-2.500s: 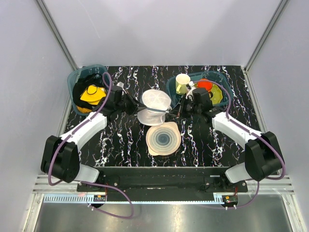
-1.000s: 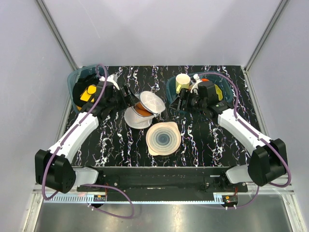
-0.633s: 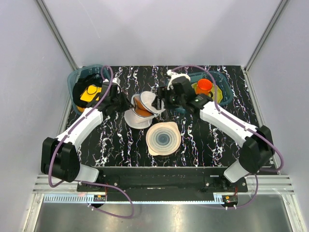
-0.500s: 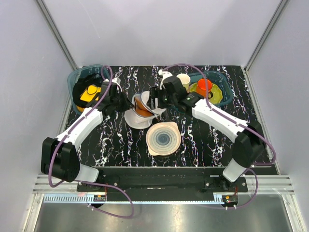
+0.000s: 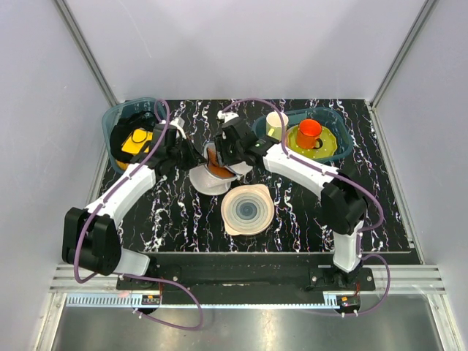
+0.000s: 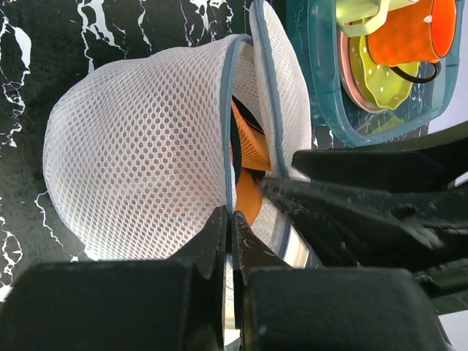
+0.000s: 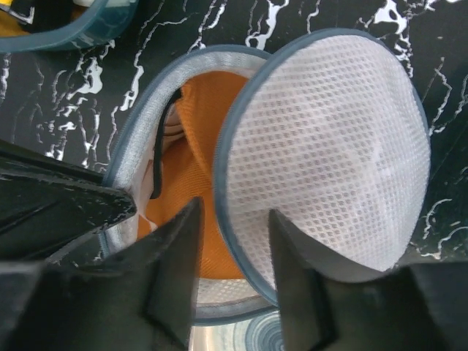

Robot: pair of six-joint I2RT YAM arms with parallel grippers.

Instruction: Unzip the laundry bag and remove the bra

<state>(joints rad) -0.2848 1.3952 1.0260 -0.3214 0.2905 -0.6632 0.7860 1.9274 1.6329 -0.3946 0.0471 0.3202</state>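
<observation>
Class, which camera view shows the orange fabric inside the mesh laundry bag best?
The right wrist view: the orange fabric fills the gap of the open laundry bag. The left wrist view shows only a narrow strip between the rims; the top view, a small patch beside the arms.

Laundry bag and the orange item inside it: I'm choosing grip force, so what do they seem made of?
Laundry bag: likely synthetic mesh, matte white; open honeycomb holes, rim bound in blue-grey tape. Orange garment: probably fine knit fabric, matte; faint texture, soft folds, black strap.
</observation>
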